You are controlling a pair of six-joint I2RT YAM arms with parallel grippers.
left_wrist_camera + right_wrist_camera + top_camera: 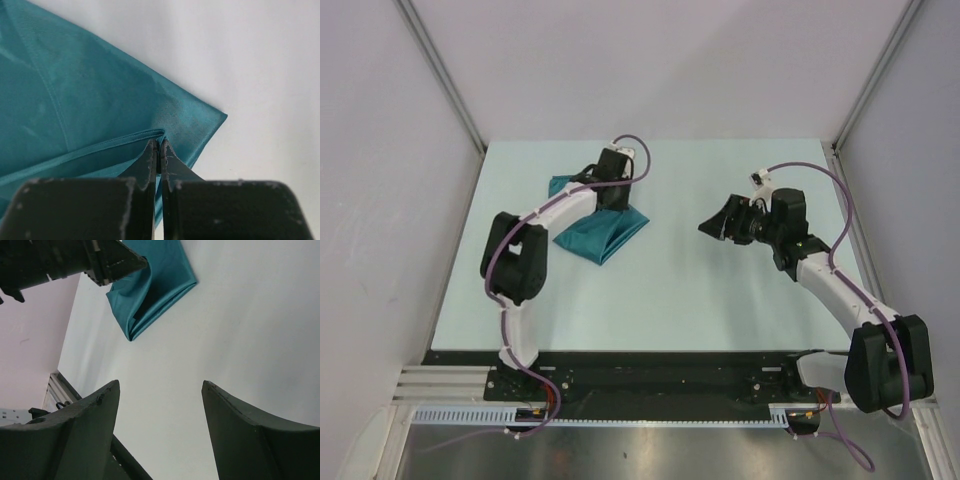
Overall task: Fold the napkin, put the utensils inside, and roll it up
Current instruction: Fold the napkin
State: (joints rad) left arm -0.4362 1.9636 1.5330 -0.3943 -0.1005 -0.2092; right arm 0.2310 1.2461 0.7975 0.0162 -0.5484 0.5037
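Pale table [720, 300], teal napkin [75, 100] edge tight in left claw [159, 145]; right claw [160, 384] wide apart, empty.

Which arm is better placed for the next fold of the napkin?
Left. The left claw is shut on the napkin at its hemmed edge near a corner, so it can probably pull the fold over. The right claw is open above the bare table, apart from the napkin.
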